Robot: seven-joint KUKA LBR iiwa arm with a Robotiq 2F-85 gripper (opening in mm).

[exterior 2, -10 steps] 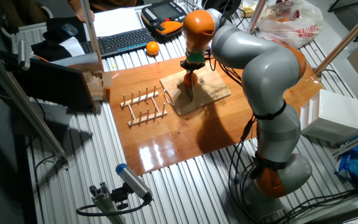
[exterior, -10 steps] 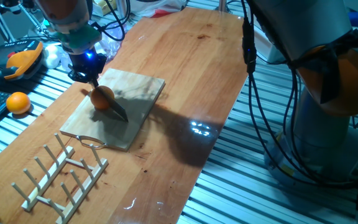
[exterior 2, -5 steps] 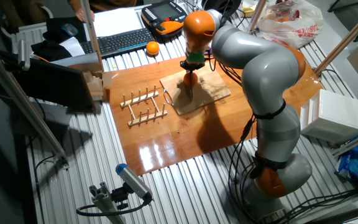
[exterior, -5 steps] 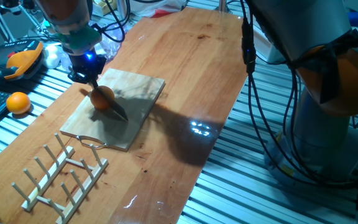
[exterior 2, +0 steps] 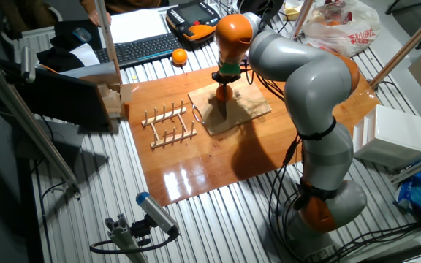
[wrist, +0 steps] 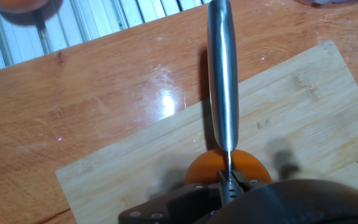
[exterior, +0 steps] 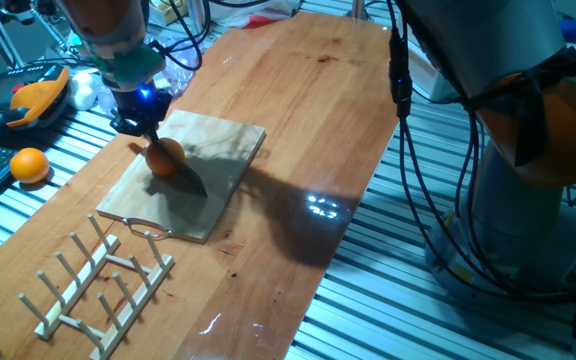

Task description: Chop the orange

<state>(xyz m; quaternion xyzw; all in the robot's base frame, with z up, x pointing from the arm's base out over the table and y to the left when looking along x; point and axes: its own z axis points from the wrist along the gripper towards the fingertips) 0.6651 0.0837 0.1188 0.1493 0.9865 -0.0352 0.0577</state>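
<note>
Gripper (exterior: 146, 122) clenched on knife (wrist: 223, 87), blade bearing on the orange (exterior: 164, 157) near the middle of the cutting board (exterior: 223, 165); risk judged: round fruit, unrestrained, may roll from under the edge, so the cut skids off-centre.

No legible text, label, brand, number or sign appears in any of the three views. The plastic bag (exterior 2: 340, 28) at the far edge of the bench carries red printing, but it is too small and blurred to read. The keyboard (exterior 2: 139, 49) and the handheld device (exterior 2: 195, 20) show keys and markings that cannot be made out.
</note>
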